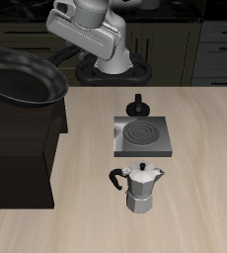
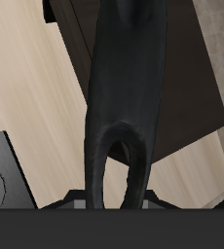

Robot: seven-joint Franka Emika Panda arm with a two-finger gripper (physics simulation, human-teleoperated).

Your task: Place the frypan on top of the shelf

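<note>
Grey square stove plate (image 1: 141,136) lies flat on the light wood tabletop (image 1: 199,188), spiral burner ring on its upper face; one corner shows in the wrist view. Silver moka pot (image 1: 142,187) stands upright just in front of it, nearer the tabletop's front edge, black handle and knob. Small black knob-like object (image 1: 137,103) sits just behind the plate.

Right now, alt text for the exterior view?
A glossy black frypan sits over the top of a dark shelf at the table's edge, its handle running toward the robot arm above; the fingers are hidden. On the wooden table are a grey stove plate and a silver moka pot.
</note>
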